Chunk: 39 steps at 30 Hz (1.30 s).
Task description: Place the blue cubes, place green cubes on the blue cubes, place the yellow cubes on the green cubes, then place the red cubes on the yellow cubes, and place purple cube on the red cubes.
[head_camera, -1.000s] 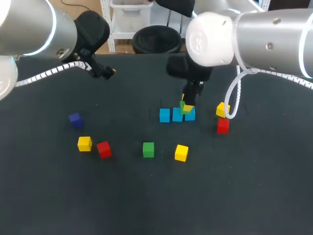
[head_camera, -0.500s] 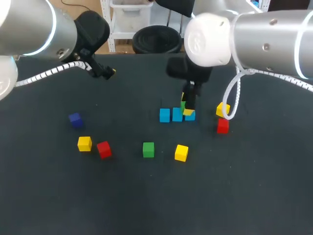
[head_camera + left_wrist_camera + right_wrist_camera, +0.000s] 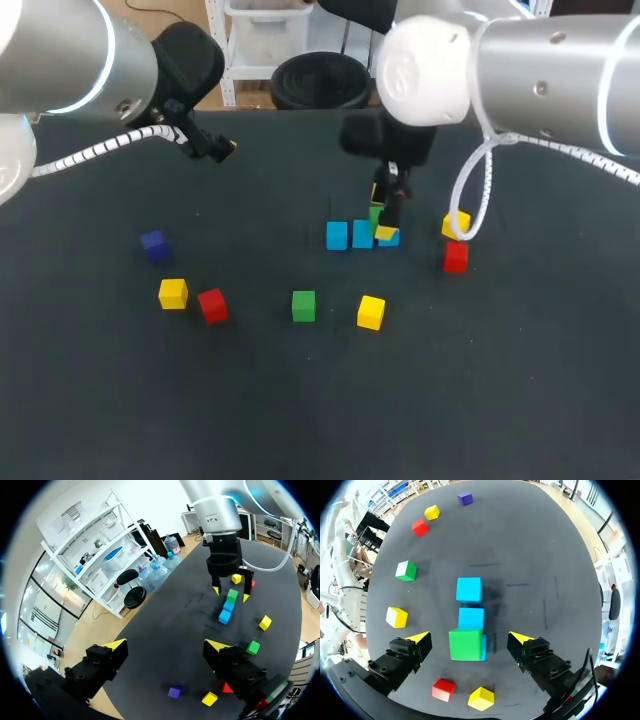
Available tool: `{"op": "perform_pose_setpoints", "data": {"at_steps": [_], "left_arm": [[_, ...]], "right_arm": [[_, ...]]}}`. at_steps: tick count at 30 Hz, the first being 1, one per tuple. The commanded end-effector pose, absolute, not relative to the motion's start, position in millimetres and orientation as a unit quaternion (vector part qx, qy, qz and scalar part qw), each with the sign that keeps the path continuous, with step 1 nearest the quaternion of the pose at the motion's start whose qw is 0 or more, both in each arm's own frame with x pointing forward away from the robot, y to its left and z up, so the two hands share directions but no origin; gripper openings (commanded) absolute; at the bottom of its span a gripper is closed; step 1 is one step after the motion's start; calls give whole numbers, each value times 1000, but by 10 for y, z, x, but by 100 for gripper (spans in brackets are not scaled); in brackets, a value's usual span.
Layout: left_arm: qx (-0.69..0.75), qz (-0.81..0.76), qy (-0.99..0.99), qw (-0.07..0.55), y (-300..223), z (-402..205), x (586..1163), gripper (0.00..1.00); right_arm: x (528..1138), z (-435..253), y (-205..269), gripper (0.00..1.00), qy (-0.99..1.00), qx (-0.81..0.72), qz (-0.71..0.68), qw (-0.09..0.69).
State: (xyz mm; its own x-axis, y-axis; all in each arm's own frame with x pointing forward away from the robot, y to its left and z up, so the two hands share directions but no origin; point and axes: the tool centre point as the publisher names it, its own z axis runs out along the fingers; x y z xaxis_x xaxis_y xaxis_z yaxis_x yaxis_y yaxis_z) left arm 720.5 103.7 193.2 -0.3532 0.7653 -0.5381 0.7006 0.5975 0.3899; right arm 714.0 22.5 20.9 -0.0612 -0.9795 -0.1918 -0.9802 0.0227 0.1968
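Observation:
Three blue cubes (image 3: 337,236) lie in a row near the table's middle. A green cube (image 3: 465,644) rests on the row's right-end blue cube (image 3: 390,238). My right gripper (image 3: 381,213) hangs over it, open, with a yellow tip on each side of the green cube (image 3: 376,214) and a gap to both. A second green cube (image 3: 303,305) and a yellow cube (image 3: 371,311) lie nearer the front. At the left lie the purple cube (image 3: 153,243), a yellow cube (image 3: 173,293) and a red cube (image 3: 212,305). My left gripper (image 3: 222,150) stands open and empty at the back left.
Right of the blue row sit another yellow cube (image 3: 456,222) and a red cube (image 3: 456,257), close beside my right arm's white cable (image 3: 470,190). The dark table (image 3: 320,400) runs wide toward the front edge.
My right gripper has opened and let go of the green cube, which now rests on the blue cube. The fingers have not risen. The left arm has not moved.

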Motion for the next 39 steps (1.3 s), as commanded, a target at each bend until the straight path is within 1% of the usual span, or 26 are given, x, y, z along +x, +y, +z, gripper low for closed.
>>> {"op": "perform_pose_setpoints", "data": {"at_steps": [1,5,17,22,27,31,36,39], "left_arm": [[445,47,822,352,1031,1932,7202,100],[445,47,822,352,1031,1932,7202,100],[445,47,822,352,1031,1932,7202,100],[445,47,822,352,1031,1932,7202,100],[445,47,822,352,1031,1932,7202,100],[445,47,822,352,1031,1932,7202,100],[445,47,822,352,1031,1932,7202,100],[445,47,822,352,1031,1932,7202,100]], "right_arm": [[7157,207,228,100,715,-685,140,0],[7157,207,228,100,715,-685,140,0],[7138,664,67,100,736,-656,151,77],[7226,931,-145,100,761,-607,156,165],[7301,1179,-529,100,788,-517,156,296],[7313,1222,-836,100,799,-449,147,372],[7244,1224,-951,100,788,-422,150,422],[7203,1308,-997,100,772,-407,150,465]]}}
